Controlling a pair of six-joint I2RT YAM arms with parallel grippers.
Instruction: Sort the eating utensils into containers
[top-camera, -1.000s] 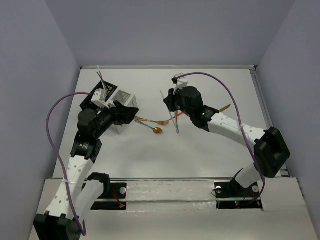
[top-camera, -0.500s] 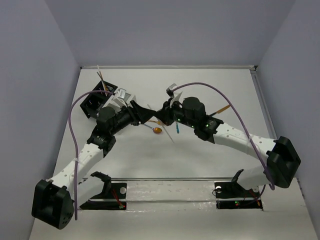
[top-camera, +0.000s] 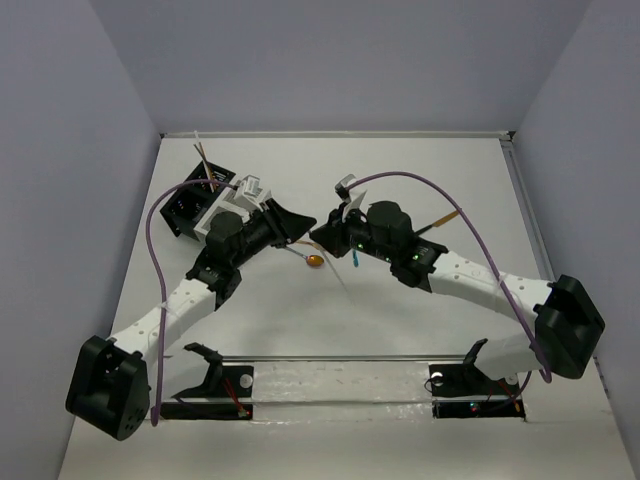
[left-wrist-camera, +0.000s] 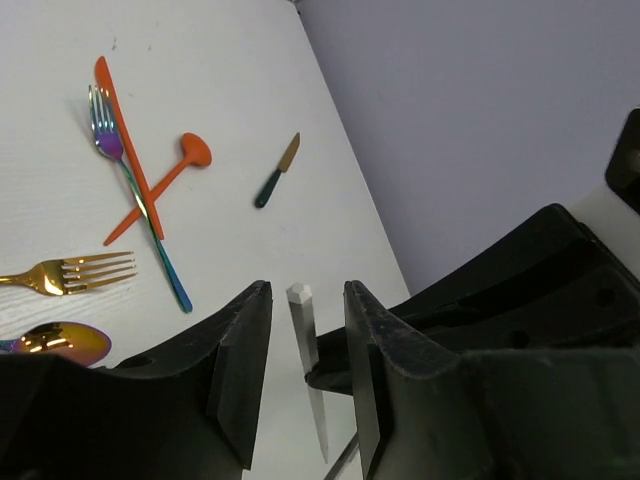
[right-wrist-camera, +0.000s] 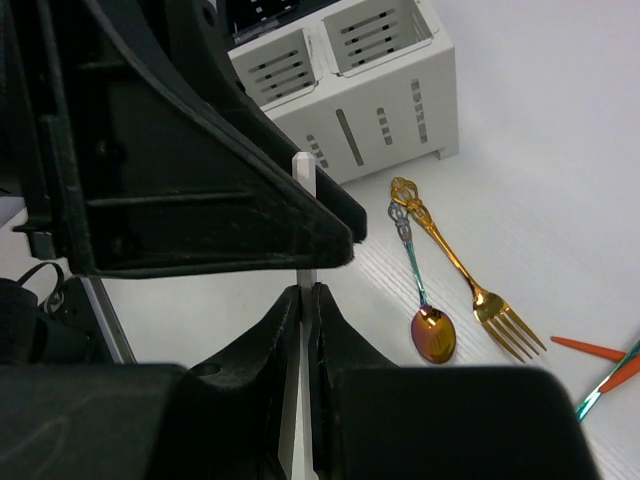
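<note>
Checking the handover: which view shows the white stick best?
Left wrist: the white stick stands clear between the left hand's fingers. Right wrist: the right hand pinches it, partly covered. Top view: hands partly cover it.

Nothing readable is showing in any view: no text, label, brand, number or sign.
</note>
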